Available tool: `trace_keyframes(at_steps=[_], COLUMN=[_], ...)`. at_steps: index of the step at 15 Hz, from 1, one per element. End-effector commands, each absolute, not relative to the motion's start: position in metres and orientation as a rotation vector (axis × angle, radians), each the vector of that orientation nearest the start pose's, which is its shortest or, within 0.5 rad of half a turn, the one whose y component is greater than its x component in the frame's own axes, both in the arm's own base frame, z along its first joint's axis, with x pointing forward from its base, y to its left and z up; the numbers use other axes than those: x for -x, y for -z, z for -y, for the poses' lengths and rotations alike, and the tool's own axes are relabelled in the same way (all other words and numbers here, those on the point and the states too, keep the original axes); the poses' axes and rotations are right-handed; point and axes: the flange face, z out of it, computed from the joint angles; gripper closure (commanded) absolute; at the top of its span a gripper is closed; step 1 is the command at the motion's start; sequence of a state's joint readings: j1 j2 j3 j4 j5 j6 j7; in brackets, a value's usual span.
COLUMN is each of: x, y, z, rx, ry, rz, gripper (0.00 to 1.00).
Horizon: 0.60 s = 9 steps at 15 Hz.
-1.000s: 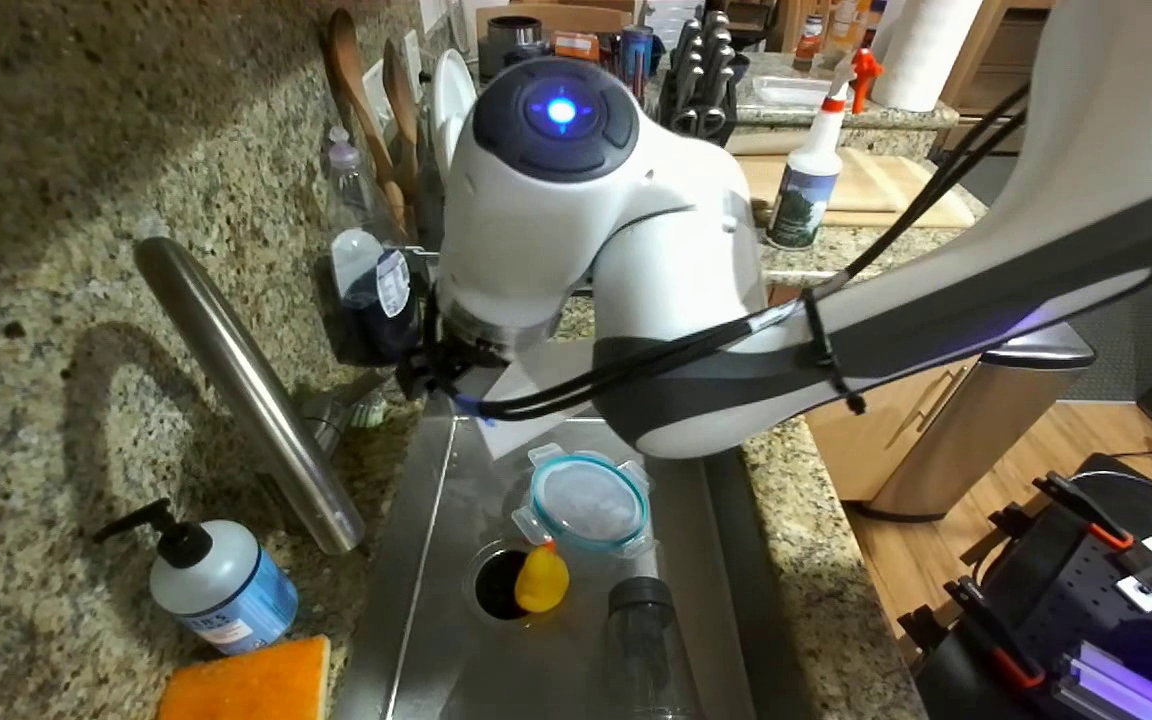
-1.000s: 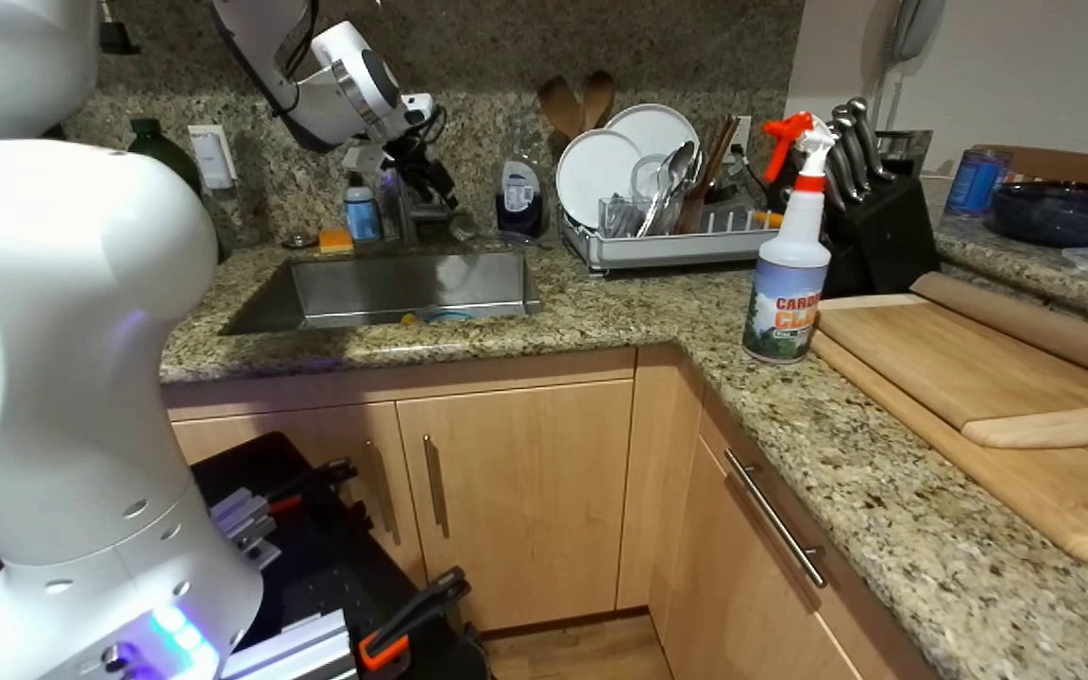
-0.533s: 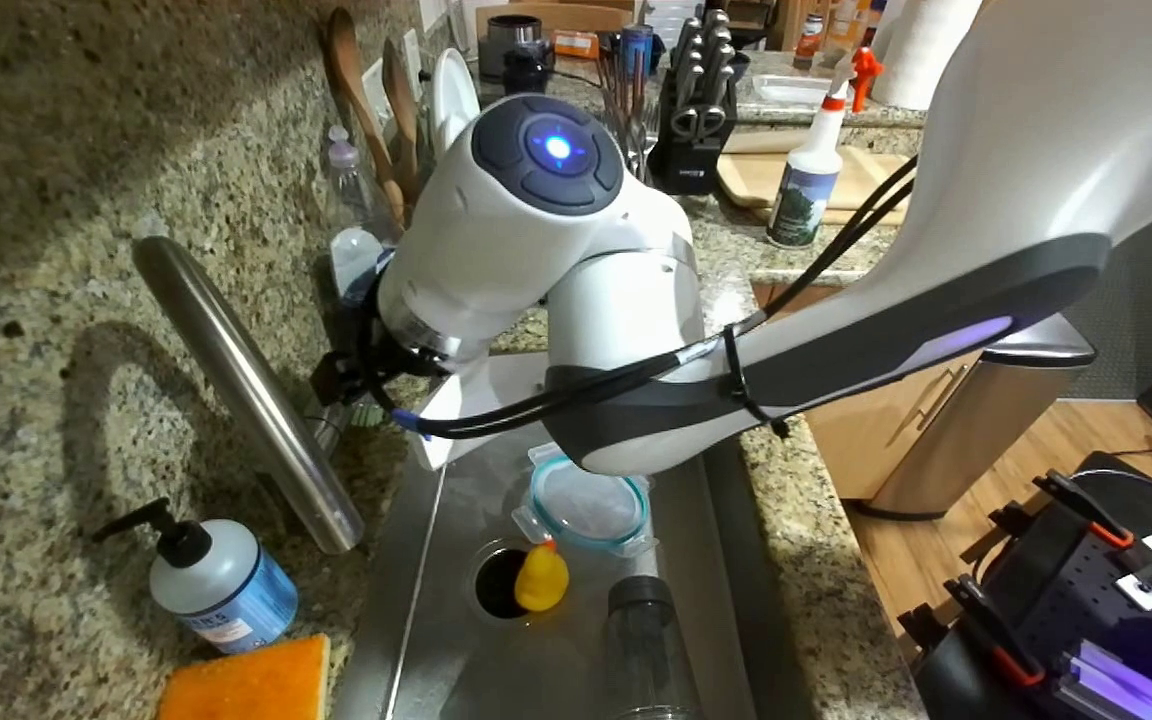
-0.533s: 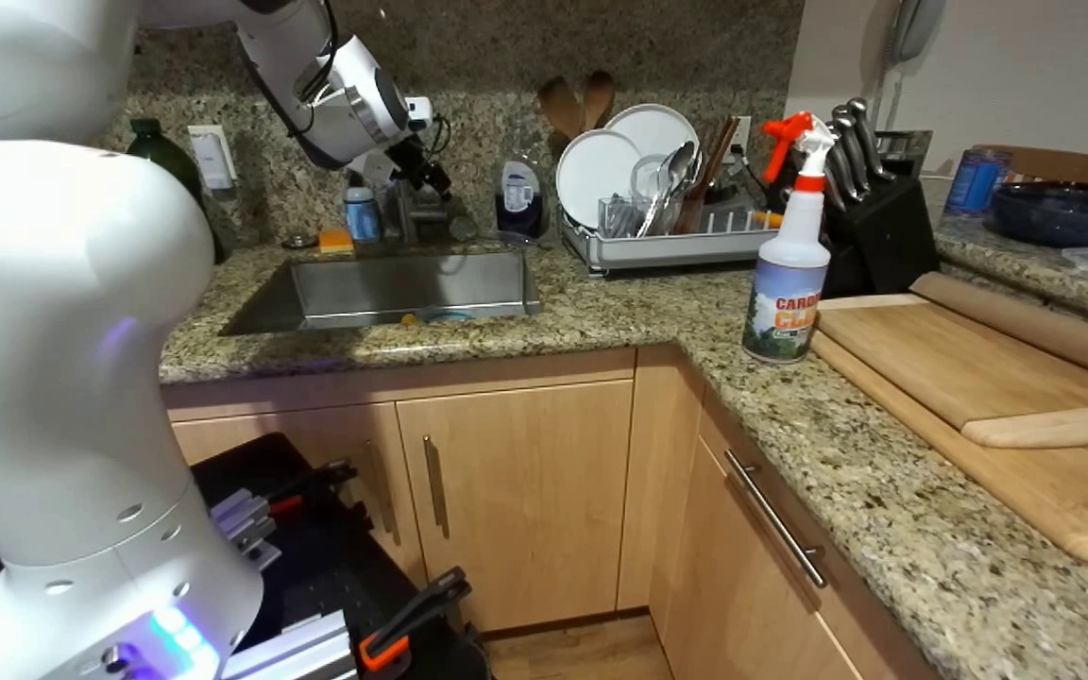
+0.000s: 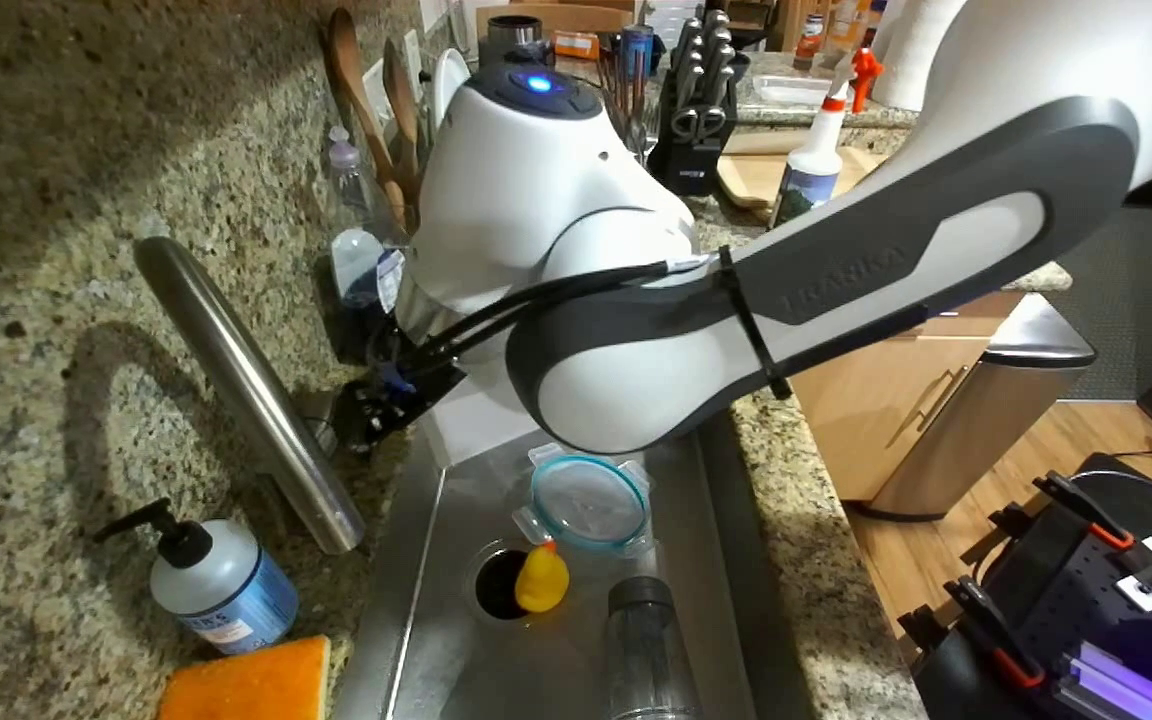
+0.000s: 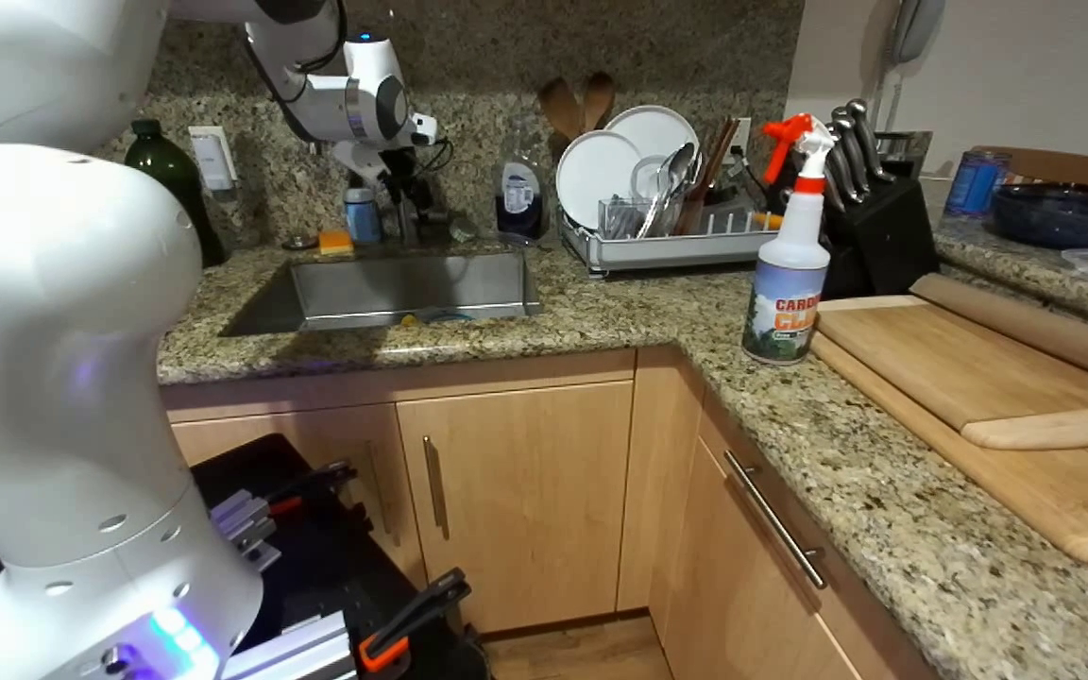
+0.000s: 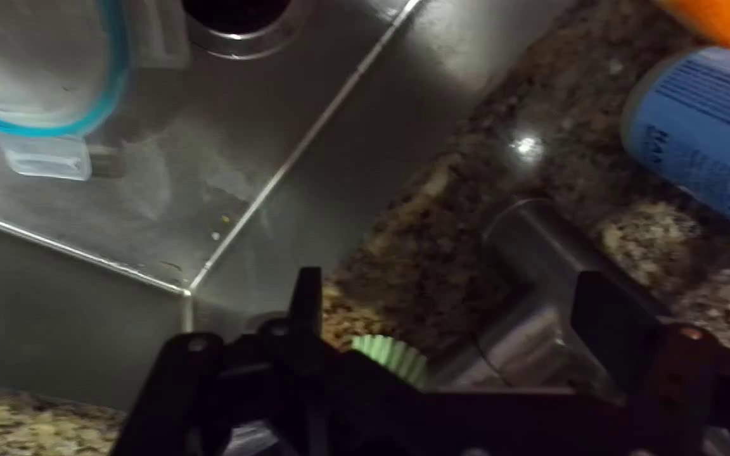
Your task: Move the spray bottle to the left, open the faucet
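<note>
Evidently, the fingers [image 7: 307, 304] are parted, nothing grasped. Between them the brushed-steel faucet [image 7: 530, 326] is framed, presumably for opening.

In an exterior view you look down at a slant from over one end of the sink [image 5: 561, 660], near it, facing along its length; in an exterior view well back from the sink's front, near the robot base [image 6: 100, 557], you face the granite backsplash [image 6: 506, 57] behind it, and both exterior views share the sink and the spray bottle [image 6: 797, 241]. Your wrist view hangs close above the sink's back corner, faces down past the gripper [image 7: 447, 275], and shares the blue-labelled soap bottle [image 7: 707, 139] with both exterior views.
</note>
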<state>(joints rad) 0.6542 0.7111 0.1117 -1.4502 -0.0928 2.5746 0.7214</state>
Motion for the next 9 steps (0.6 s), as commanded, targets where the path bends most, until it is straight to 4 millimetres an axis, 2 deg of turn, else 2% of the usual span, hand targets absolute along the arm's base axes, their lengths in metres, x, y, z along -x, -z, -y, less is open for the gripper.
trace_keyframes(at_steps=[1, 5, 9], x=[-0.566, -0.581, -0.588], y=[-0.317, -0.319, -0.33], z=[-0.487, -0.468, -0.449], rx=[3.01, 3.259, 3.475], ry=[0.365, 0.32, 0.27], rz=[-0.02, -0.006, 0.173], gripper=[0.0, 0.0, 0.0])
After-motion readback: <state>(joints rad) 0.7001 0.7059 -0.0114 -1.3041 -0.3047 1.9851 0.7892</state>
